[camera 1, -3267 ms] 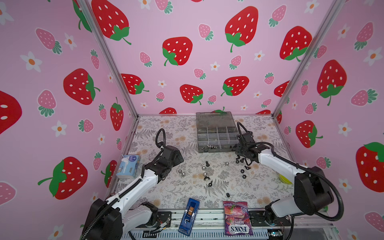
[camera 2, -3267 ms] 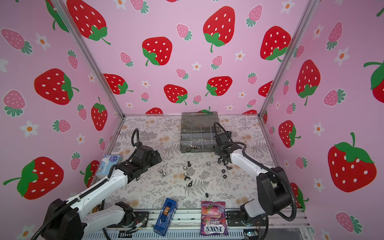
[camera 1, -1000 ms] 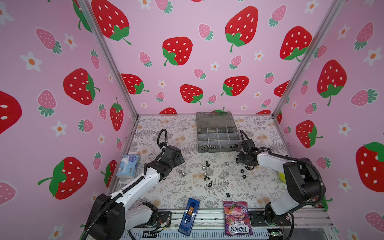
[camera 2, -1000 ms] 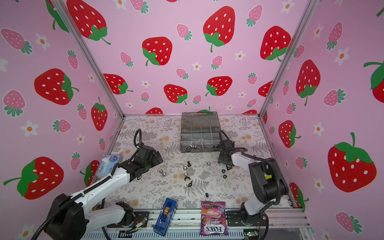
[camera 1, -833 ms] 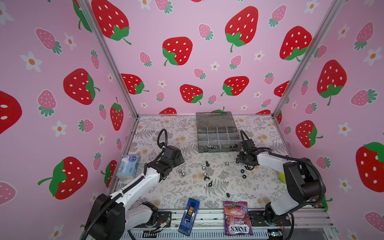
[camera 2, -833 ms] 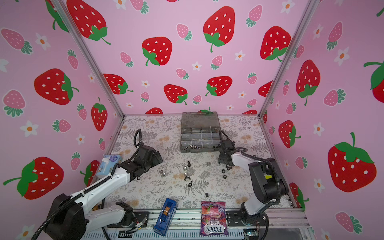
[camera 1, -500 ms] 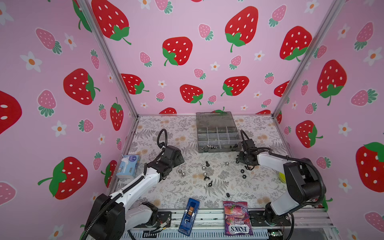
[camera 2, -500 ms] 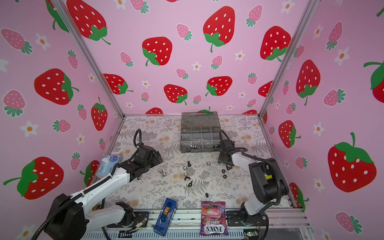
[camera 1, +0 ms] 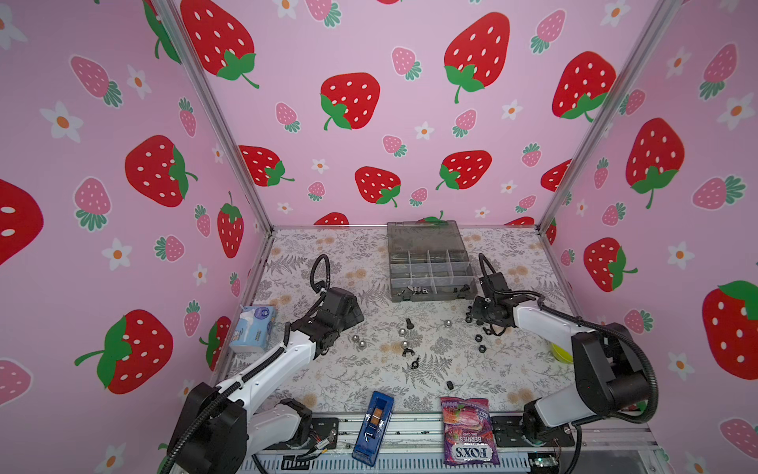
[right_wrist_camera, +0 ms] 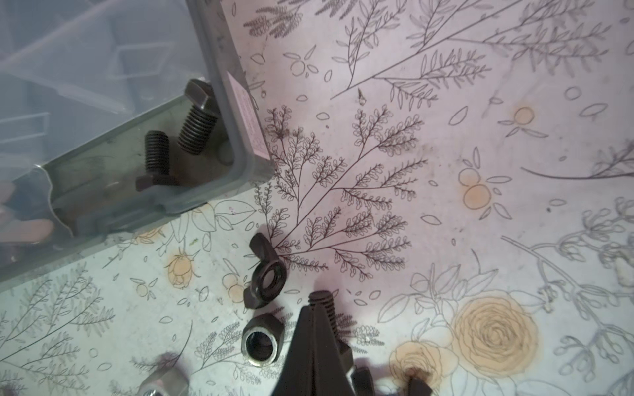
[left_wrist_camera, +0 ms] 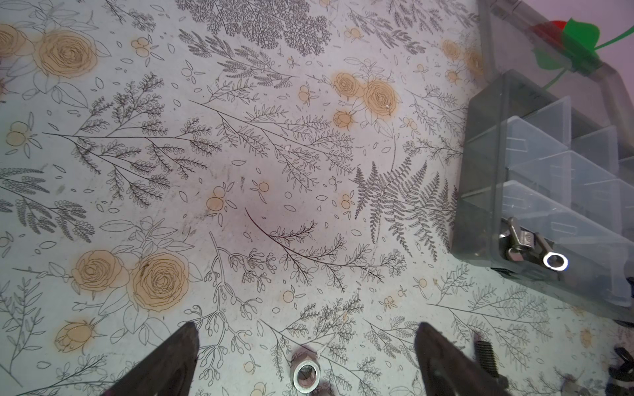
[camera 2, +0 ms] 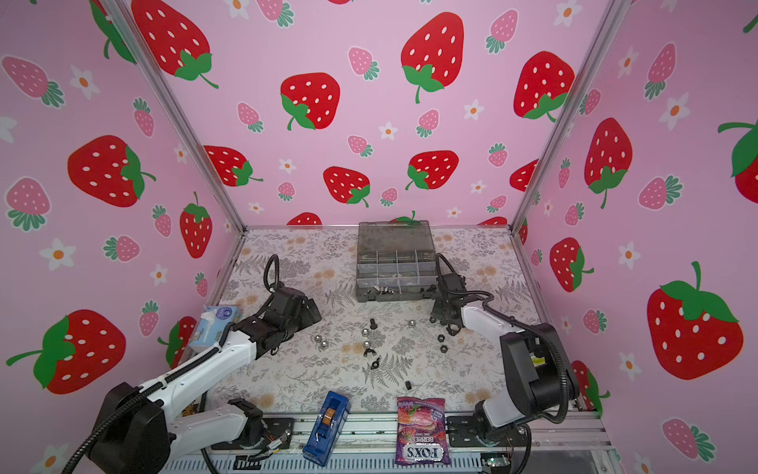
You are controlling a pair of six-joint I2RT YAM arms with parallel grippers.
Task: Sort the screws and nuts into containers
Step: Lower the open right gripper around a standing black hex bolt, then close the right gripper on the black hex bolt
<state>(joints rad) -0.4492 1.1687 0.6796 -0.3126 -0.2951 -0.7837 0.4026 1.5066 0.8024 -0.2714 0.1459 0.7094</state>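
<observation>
Right-arm pick: my right gripper [right_wrist_camera: 314, 313] has its jaws pressed together, seemingly on nothing. The short black threaded metal screw [right_wrist_camera: 325, 301] lies against their side, shank parallel, tip toward the smoky grey translucent plastic organiser box [right_wrist_camera: 240, 137]. My left gripper [left_wrist_camera: 306, 327], jaws wide apart, is farther off.

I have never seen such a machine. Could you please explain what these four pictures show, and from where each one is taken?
Two robot arms stand at the near edge of a table; each ends in a pincer. Both top views look down from two separate cameras above; each wrist view comes from a camera on one arm. On it lie loose screws and nuts, an open grey organiser box, a blue box, a candy bag and a tissue pack. The left pincer is open near a silver nut, holding nothing. The right pincer is shut beside a black screw; whether it grips that screw, I cannot tell.
</observation>
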